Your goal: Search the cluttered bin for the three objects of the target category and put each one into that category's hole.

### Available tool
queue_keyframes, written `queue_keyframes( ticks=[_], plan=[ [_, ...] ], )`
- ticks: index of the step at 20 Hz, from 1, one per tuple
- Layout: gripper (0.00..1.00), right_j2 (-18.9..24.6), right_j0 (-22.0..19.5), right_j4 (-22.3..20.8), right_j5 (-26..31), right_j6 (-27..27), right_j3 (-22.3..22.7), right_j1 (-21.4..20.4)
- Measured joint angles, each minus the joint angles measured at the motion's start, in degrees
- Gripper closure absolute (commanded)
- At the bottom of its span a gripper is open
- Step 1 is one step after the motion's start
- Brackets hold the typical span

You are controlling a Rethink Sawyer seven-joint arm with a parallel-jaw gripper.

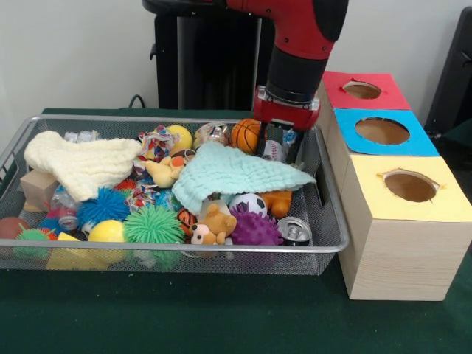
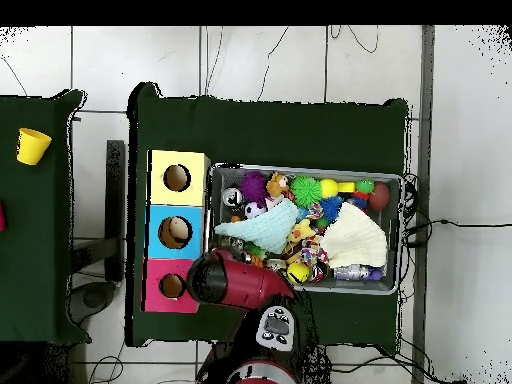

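Observation:
The wire mesh bin (image 1: 221,251) is full of toys and cloths; it also shows in the overhead view (image 2: 300,168). One crushed clear bottle (image 1: 81,136) lies at its far left rim and shows in the overhead view too (image 2: 352,272). Another with a blue label (image 1: 63,209) lies at the left, under the cream cloth's edge. My gripper (image 1: 280,144) is lowered into the bin's far right corner, next to an orange basketball toy (image 1: 245,135), with something white and blue at its tips. The blue-surround hole (image 1: 381,130) is the middle box, also in the overhead view (image 2: 175,232).
A mint cloth (image 1: 236,173) and a cream cloth (image 1: 81,162) cover parts of the pile. A shiny can (image 1: 295,231) lies at the near right corner. Red-surround (image 1: 361,90) and yellow-surround (image 1: 409,184) holes flank the blue one. A yellow cup (image 2: 32,146) stands on a separate table.

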Motion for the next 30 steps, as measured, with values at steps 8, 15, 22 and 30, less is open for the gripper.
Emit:
queue_keyframes(
  ticks=[8,15,22,30],
  plan=[
    [0.0,0.47,-2.07,-0.01,-0.02,-0.01,0.04,1.96],
    [0.0,6.32,-8.61,-0.01,0.01,-0.01,1.42,1.47],
    [0.0,11.8,-14.63,0.0,0.0,-0.01,4.28,-0.51],
    [0.0,14.69,-16.16,0.0,2.5,-0.01,7.07,-4.17]
  ],
)
